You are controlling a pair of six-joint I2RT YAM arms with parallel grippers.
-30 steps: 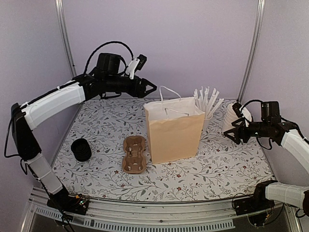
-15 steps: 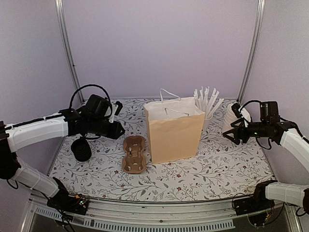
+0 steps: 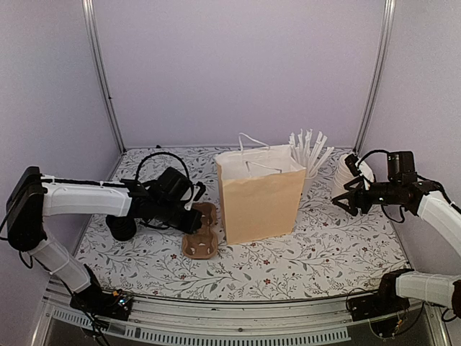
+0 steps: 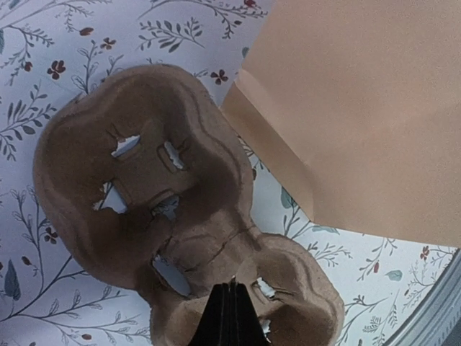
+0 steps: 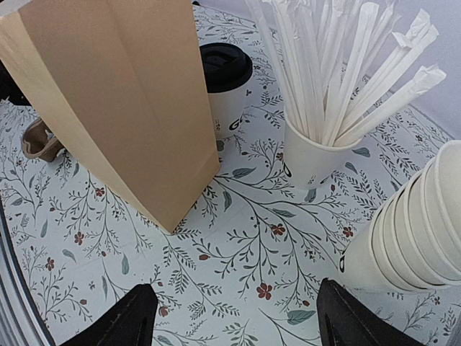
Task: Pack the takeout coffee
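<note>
**While the coffee waits behind the bag, we're down at the tray**

As we look in, the left gripper (image 4: pixel 232 311) is pressed fully shut, its tips together at the near pocket of the cardboard cup tray (image 4: pixel 144 187). We cannot tell whether a sliver of cardboard is pinched between them. The tray lies flat on the table (image 3: pixel 324 252), just beside the brown paper bag (image 3: pixel 261 194), which stands upright with its mouth open. On the other side, the right gripper (image 5: pixel 238 321) hangs wide apart with nothing in it, near the stack of empty cups (image 5: pixel 418 231) and the cup of straws (image 5: pixel 317 151). And the coffee (image 5: pixel 225 83)? We spot one lidded cup standing on the table close behind the bag, hidden from the overhead view. We judge this an early step, with the tray being dealt with first. Next, we reckon, the left arm needs a sure hold on the tray, or the right arm must reach round the bag for that cup without knocking the straws.
</note>
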